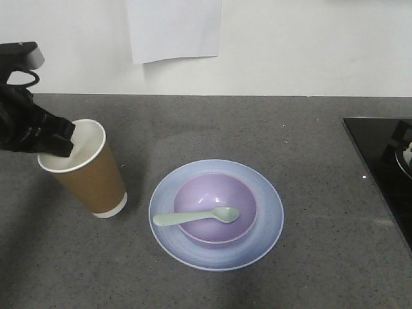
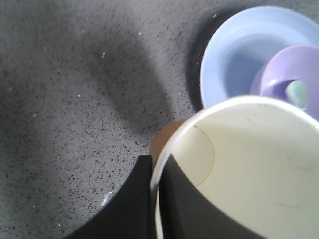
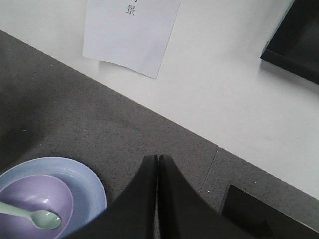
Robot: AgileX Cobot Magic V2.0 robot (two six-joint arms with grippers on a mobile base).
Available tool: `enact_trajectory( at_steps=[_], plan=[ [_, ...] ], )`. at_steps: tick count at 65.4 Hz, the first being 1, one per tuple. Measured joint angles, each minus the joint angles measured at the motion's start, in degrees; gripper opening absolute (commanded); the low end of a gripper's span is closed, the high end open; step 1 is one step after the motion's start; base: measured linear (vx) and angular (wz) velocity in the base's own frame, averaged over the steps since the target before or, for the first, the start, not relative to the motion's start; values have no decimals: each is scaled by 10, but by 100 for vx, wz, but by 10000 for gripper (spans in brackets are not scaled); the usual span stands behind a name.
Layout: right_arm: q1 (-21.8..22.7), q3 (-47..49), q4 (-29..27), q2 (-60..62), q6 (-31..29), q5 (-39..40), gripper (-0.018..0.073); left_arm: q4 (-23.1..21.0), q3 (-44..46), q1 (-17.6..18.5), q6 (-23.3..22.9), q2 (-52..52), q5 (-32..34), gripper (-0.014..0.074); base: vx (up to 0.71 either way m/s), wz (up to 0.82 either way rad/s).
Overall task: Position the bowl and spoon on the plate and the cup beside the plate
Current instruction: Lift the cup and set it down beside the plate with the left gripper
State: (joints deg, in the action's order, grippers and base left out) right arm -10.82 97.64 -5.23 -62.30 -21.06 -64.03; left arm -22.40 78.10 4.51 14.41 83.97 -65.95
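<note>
Speckled dark grey countertop runs up to a white wall carrying a taped paper sheet; a black hob edge sits at the far right. The pale blue plate lies near the centre with the lavender bowl standing on it and the mint spoon laid across the bowl, scoop inside, handle projecting over the rim toward the cup side. The brown paper cup is held in the air to the side of the plate, near it but not touching, tilted slightly. The left gripper pinches the cup's rim, one finger inside the wall and one outside. The right gripper is pressed together on nothing, held above the counter beside the plate. Handling assessment: the cup appears empty, so light, thin-walled and easily crushed or tipped; a rim pinch is adequate, with light force. The arrangement appears nearly complete; the remaining step is likely seating the cup flat and releasing it.
</note>
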Motion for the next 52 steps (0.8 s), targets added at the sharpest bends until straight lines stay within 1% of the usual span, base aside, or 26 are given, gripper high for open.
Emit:
enact_trajectory(
  at_steps=[15, 25, 44, 52],
  plan=[
    [0, 0, 0, 0, 0, -5, -5, 0, -77, 0, 1, 0, 58, -7, 0, 0],
    [0, 0, 0, 0, 0, -5, -5, 0, -113, 0, 2, -1, 78, -7, 0, 0],
    [0, 0, -2, 0, 0, -5, -5, -2, -116, 0, 2, -1, 83, 1, 0, 0],
    [0, 0, -2, 0, 0, -5, -5, -5, -116, 0, 3, -1, 86, 45, 0, 0]
  ],
)
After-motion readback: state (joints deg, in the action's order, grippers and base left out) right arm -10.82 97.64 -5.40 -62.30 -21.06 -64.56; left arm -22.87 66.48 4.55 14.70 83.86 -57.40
